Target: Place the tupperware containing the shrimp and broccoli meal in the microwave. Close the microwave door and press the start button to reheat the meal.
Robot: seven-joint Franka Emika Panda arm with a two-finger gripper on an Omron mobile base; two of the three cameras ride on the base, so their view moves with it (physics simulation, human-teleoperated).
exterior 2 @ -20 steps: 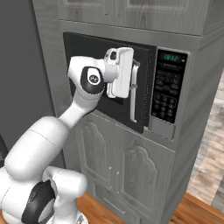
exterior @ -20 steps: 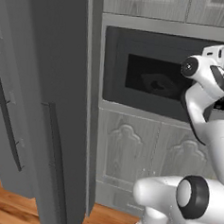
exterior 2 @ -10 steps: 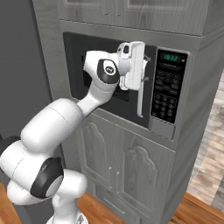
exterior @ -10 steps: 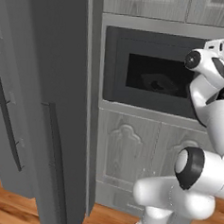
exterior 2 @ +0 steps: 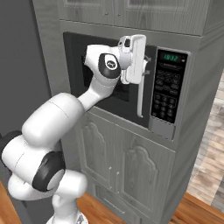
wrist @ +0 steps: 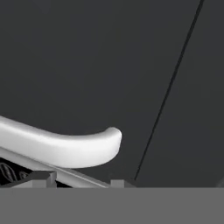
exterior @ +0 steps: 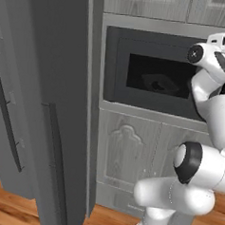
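Right base view showed the microwave (exterior 2: 131, 87) with its door (exterior 2: 109, 94) shut, end effector (exterior 2: 141, 59) at the handle (exterior 2: 140, 98), opening unclear; start unpressed.

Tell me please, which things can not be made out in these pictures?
- Gripper jaws: right base view, the white hand hides them at the handle.
- Microwave door: left base view, its dark window shows only a dim shape inside.
- Keypad: right base view, labels too small.
- Handle: hand view, left edge cuts it.
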